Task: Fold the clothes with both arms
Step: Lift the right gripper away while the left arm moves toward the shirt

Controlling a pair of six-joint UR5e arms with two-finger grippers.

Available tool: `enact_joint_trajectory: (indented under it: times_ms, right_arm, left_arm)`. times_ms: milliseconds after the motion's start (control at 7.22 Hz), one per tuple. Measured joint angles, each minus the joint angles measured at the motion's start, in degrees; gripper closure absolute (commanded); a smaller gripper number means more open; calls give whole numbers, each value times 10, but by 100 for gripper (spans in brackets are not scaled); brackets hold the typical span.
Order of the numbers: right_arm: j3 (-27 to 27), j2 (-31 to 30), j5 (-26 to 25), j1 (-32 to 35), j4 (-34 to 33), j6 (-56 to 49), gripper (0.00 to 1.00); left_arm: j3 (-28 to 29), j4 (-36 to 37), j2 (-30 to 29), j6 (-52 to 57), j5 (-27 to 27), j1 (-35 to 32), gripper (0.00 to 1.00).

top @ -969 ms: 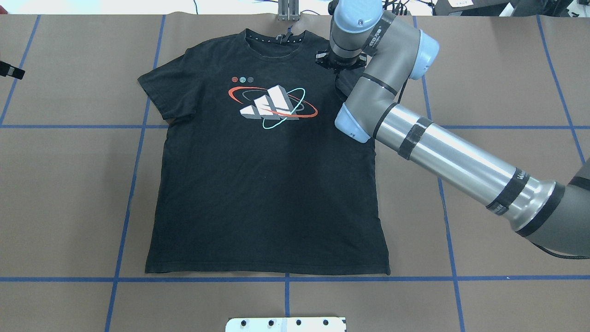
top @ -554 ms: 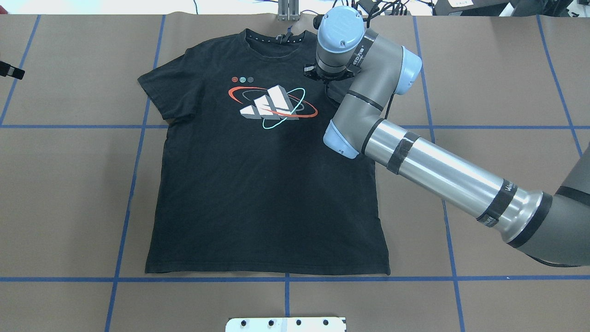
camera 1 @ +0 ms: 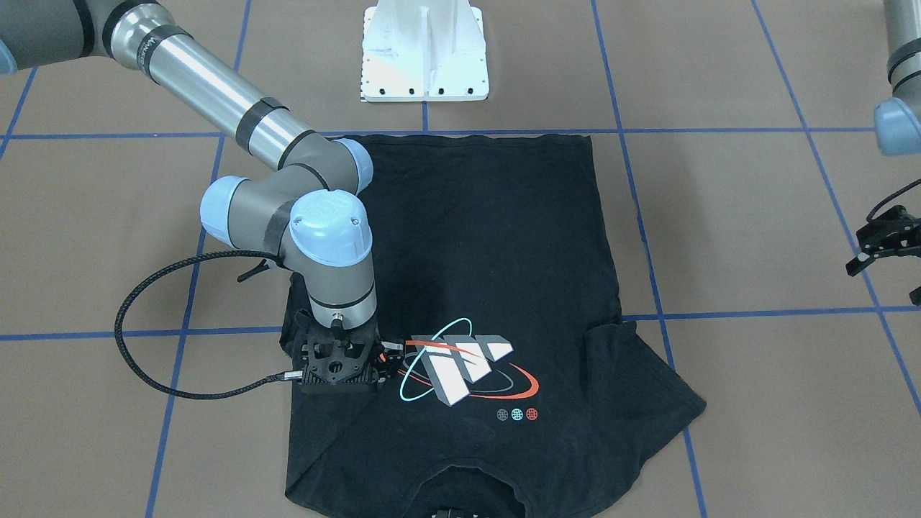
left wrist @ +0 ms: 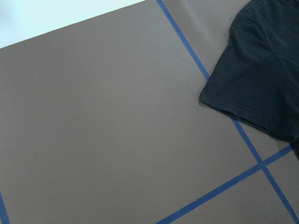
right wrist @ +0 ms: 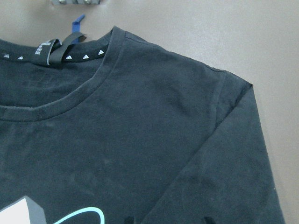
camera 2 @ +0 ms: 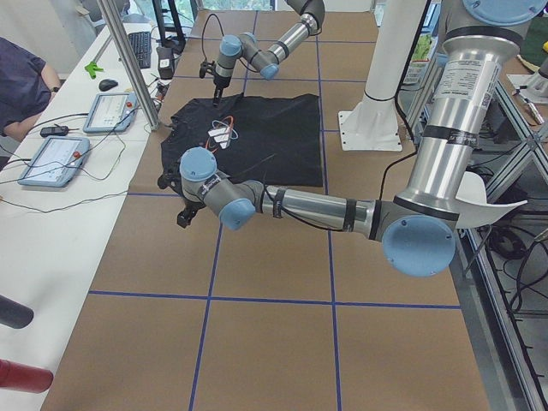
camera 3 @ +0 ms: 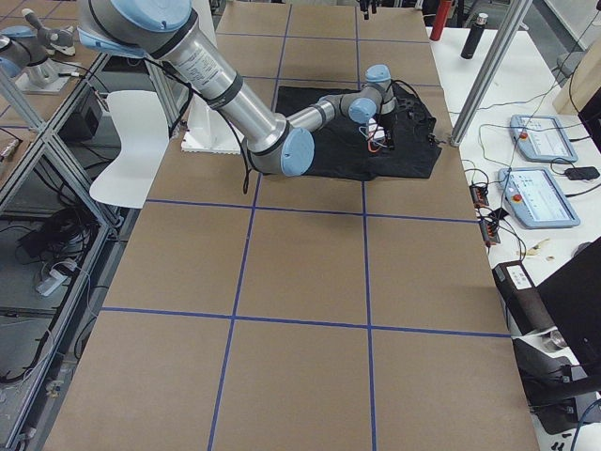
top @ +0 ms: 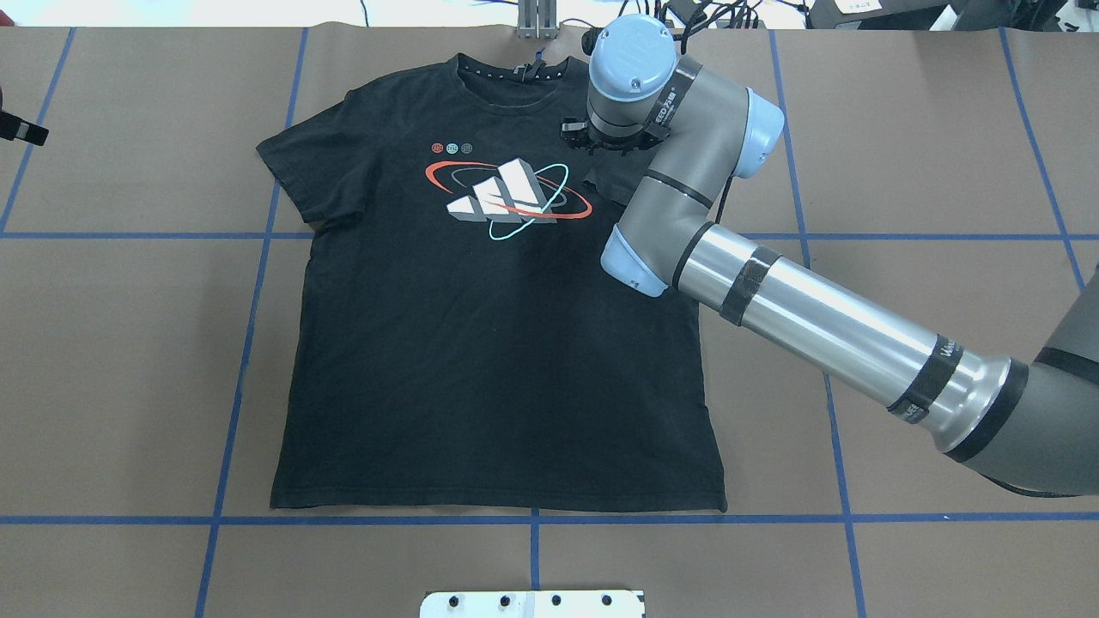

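Note:
The black T-shirt [top: 481, 360] lies flat and face up, print [top: 506, 199] showing and collar [top: 515, 73] at the table's far edge. My right gripper [camera 1: 338, 370] points down over the shirt's right shoulder beside the print. Its fingertips [right wrist: 127, 220] show apart at the bottom of the right wrist view, so it looks open and empty. The right sleeve [top: 611, 182] lies folded inward on the chest. My left gripper [camera 1: 888, 248] hangs open and empty off the shirt, beyond the spread left sleeve [left wrist: 252, 79].
The white pedestal base [camera 1: 424, 50] stands at the near edge by the shirt's hem. A metal bracket [top: 537, 21] stands behind the collar. The right arm's black cable [camera 1: 144, 345] loops over the table. Blue tape lines [top: 532, 519] grid the brown tabletop.
My right gripper moved left from the shirt's right edge onto the shoulder. The right sleeve came with it and now lies folded onto the chest. The left arm barely moved.

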Motion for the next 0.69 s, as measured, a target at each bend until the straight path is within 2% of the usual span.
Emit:
enact_joint_trajectory:
  times_ms: [277,415,692]
  right_arm:
    - [4,-3,47,28,-18,-20,0]
    - [16,-5,66,43,-54,-56,0]
    - [75,-42,104,76,-114,-135,0]
  left_arm:
    - [8,-18,-24,-29,9,32,0]
    - [23,-21,-52,-60,24,56,0]
    - [76,-46,-108,-150,70,93,0]
